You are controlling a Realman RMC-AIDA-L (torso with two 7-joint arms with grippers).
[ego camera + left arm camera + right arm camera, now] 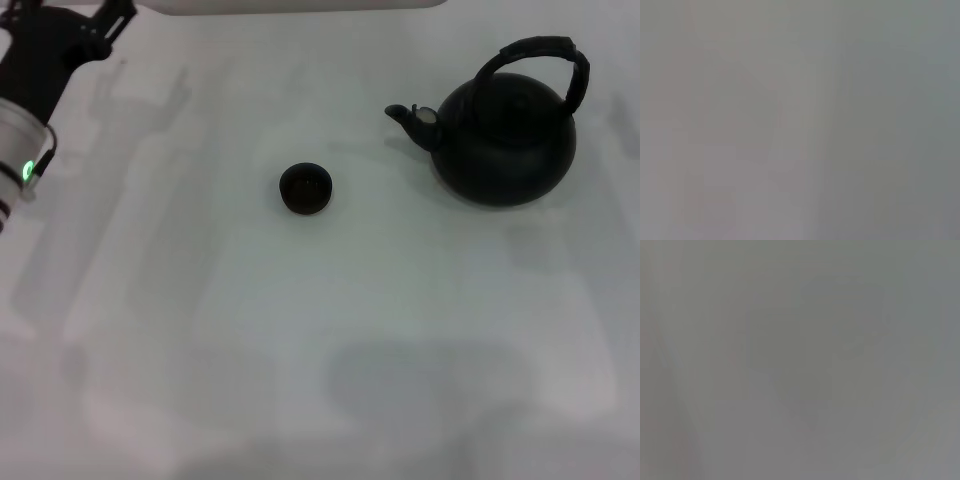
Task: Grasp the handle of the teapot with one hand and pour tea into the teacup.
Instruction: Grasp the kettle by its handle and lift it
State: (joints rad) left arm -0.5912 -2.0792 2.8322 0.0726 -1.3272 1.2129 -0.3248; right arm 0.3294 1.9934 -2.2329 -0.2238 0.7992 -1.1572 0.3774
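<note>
Fingers of the left gripper (pixel 112 22), at the table's (pixel 300 360) far left corner, hold nothing; they are spread wide open. Right gripper: out of view. Teapot (pixel 508 140) stands upright, handle (pixel 540 55) ungrasped, spout facing the nearby teacup (pixel 305 188). No step is complete.

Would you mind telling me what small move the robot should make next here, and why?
Probably bring the right arm, not in view, in over the teapot toward its handle. The pot stands on the right side of the table with nothing gripping it, its spout pointing toward the teacup, which stands apart. The left gripper sits at the far left corner, much farther away.
</note>
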